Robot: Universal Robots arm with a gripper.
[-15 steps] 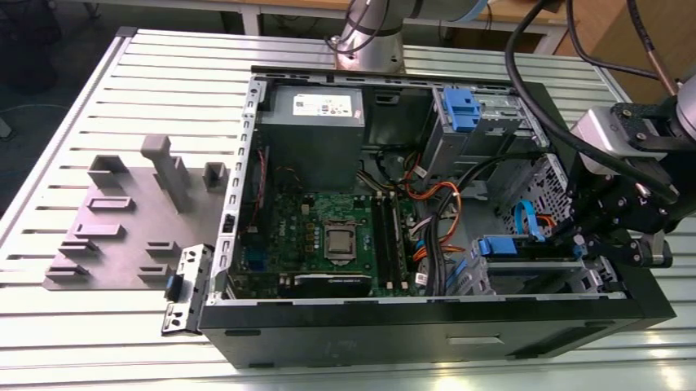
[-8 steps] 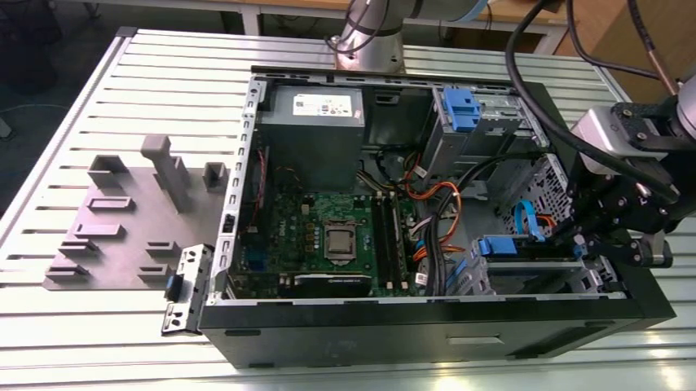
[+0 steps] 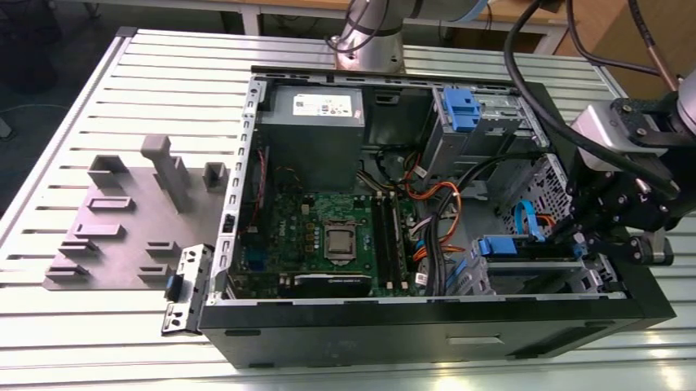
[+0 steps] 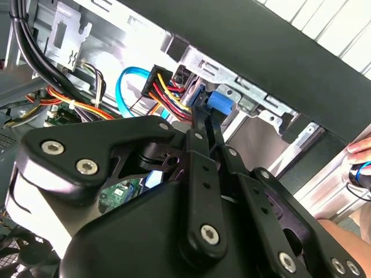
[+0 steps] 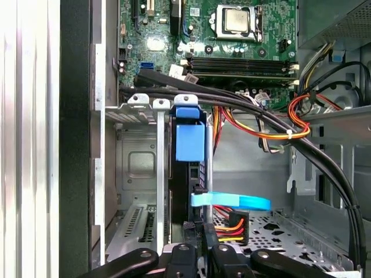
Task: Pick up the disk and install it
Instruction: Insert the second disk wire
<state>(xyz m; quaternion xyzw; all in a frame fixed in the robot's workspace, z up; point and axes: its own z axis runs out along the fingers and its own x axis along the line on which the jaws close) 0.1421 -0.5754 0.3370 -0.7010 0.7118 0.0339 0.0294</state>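
— What do we have under the machine?

— We see a worktop (image 3: 98,98) of pale slatted metal rails. On it lies an open black computer case (image 3: 435,326), and towards the exterior view's left a grey fixture plate (image 3: 120,220) with raised blocks. Beyond the far edge we make out table legs and a dark floor.

— And the disk?

— We find the disk (image 5: 185,191) standing on edge in the lower drive cage (image 5: 136,168), its blue carrier tab (image 5: 189,142) uppermost in the first wrist view. In the exterior view the same blue tab (image 3: 498,245) sits at the cage near the case's front corner.

— Where is the hand?

— We see the hand (image 3: 592,236) low over that cage, on the exterior view's right. In the second wrist view its fingers (image 4: 203,124) lie pressed close together, pinching the disk's edge just beside the blue tab (image 4: 219,104).

— Anything else around?

— We notice a person's hand (image 4: 360,165) at the case's outer side in the second wrist view, and a blue flat cable (image 5: 232,201) beside the disk.
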